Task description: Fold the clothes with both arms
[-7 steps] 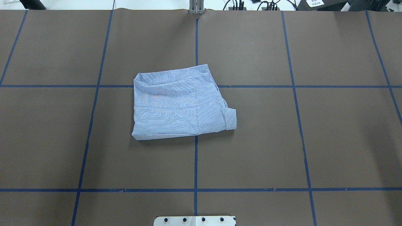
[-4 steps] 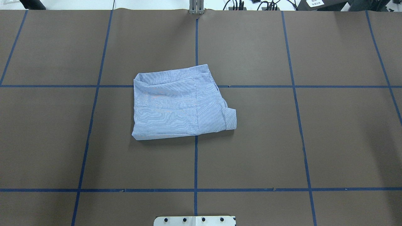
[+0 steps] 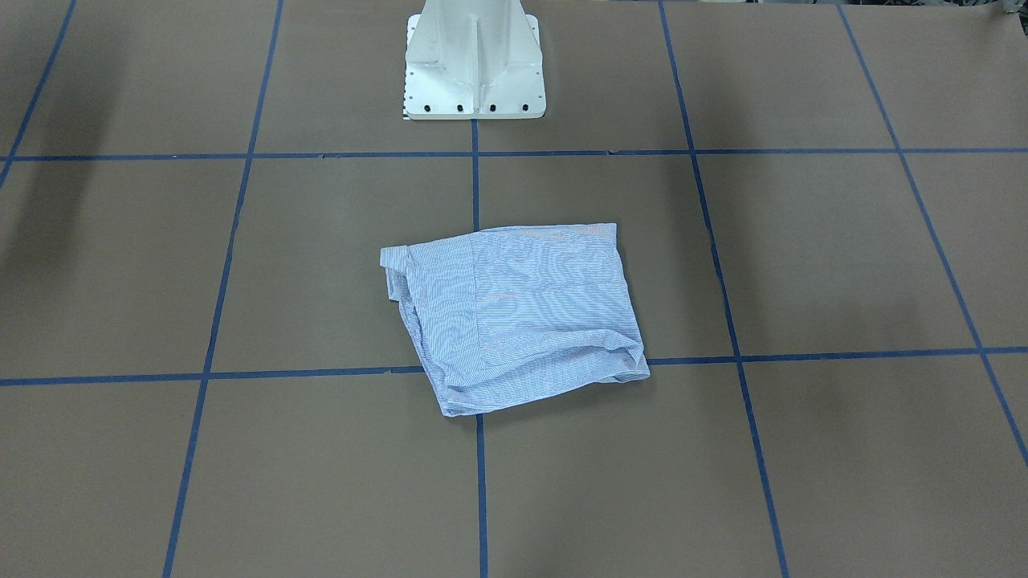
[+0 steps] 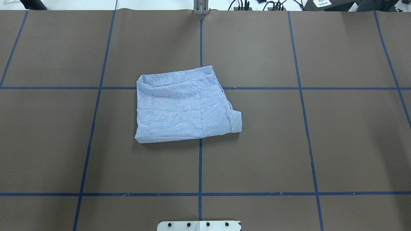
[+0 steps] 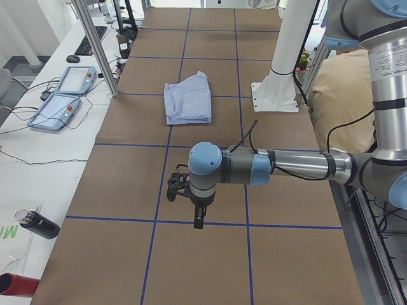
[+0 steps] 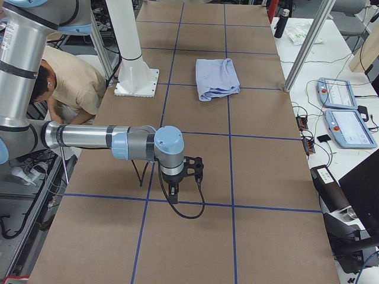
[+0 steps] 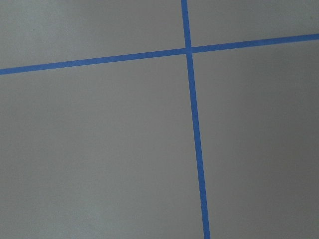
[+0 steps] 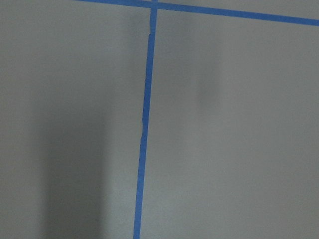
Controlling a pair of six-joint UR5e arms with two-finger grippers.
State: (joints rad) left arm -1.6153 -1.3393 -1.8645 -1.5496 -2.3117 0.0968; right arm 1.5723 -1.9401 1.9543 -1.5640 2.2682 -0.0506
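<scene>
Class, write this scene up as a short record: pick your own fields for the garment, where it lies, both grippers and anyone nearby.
Garment: striped shirt, folded into a compact bundle
Location: flat on the brown table, covering a crossing of blue tape lines
Left gripper: over bare table, well apart from the shirt; open or shut cannot be told
Right gripper: same, at the opposite end
Contact: nothing touches the shirt
Person: bent over beside the white pedestal

Bare brown table surface [image 7: 99, 149], two blue tape lines [image 7: 196, 149] crossing near the top.
</scene>
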